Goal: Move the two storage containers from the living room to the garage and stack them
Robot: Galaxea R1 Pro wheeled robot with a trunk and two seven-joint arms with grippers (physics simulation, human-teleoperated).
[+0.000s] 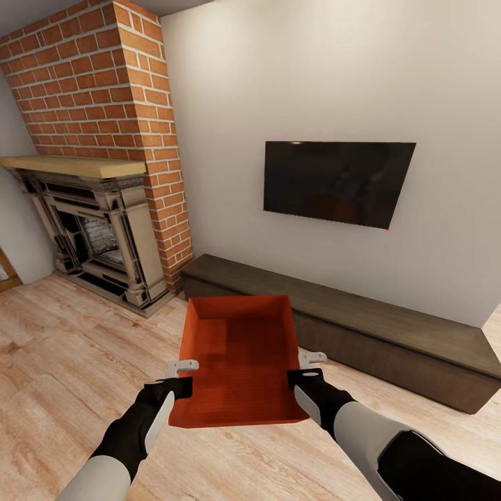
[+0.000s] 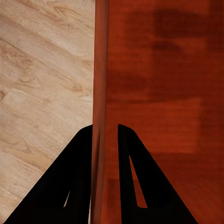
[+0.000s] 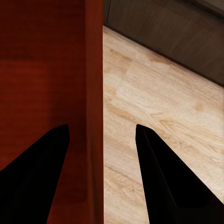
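Observation:
One orange-red storage container [image 1: 240,355] hangs over the living room's light wood plank floor [image 1: 62,348], between my two arms, with its open top up and nothing inside. My left gripper [image 1: 184,372] is nearly shut on the container's left wall; in the left wrist view only the left black finger touches that wall [image 2: 100,70], with a gap before the right one. My right gripper [image 1: 306,367] straddles the right wall. In the right wrist view its fingers [image 3: 168,177] stand well apart, open, with the wall [image 3: 93,70] between them and a gap on the outer side.
A brick fireplace [image 1: 104,229] with a wooden mantel stands at the left. A black wall TV [image 1: 337,181] hangs ahead, and below it a long low dark cabinet [image 1: 362,327] runs along the wall just beyond the container. Open plank floor lies to the left and near me.

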